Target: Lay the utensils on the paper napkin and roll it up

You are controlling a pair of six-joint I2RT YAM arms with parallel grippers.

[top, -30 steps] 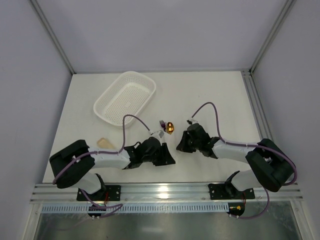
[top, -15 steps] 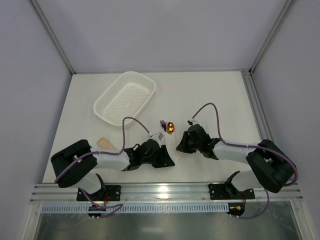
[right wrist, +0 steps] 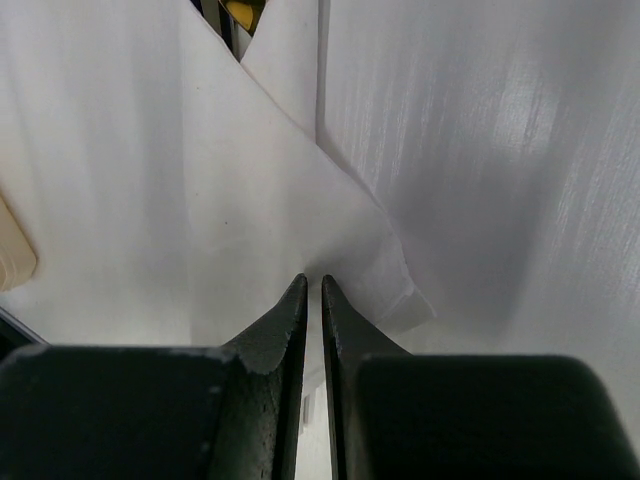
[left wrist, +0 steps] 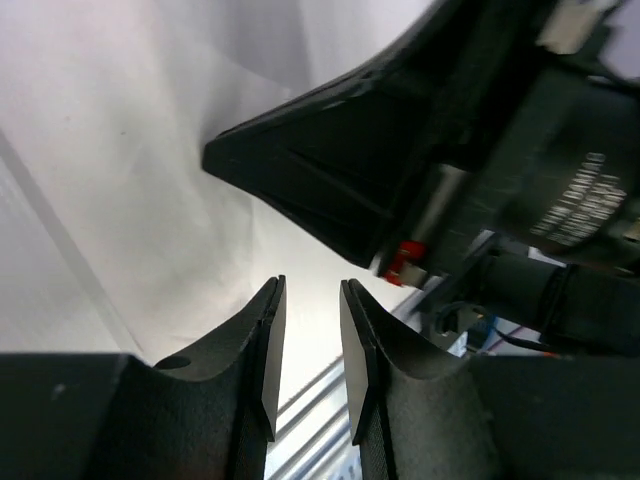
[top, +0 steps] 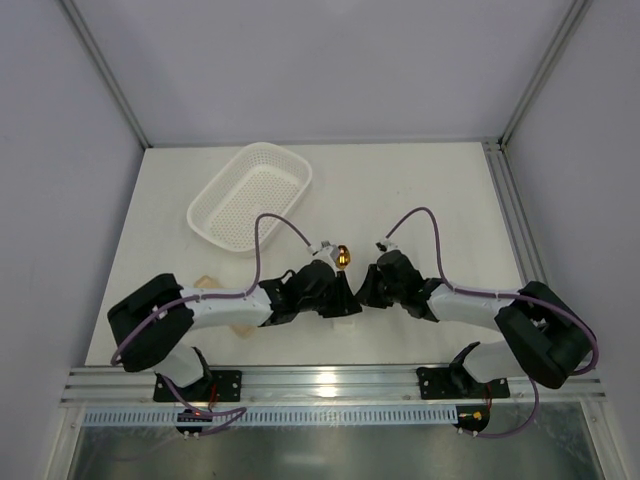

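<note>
while both arms crowd together over the table's near middle, the left gripper [left wrist: 309,292] holds its jaws a narrow slit apart with nothing between them. the right gripper [right wrist: 312,288] is all but closed over the folded paper napkin [right wrist: 250,200]; whether it pinches paper is unclear. the gold-bowled spoon [top: 343,255] peeks out at 12 o'clock of them, and the white basket [top: 255,198] sits at 10 o'clock.

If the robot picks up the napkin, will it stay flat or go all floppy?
Probably floppy: the napkin looks thin and shows creases and a folded flap. It is likely very light, so a nudge from the right claw could slide or crumple it. It might tear if pulled hard.
</note>
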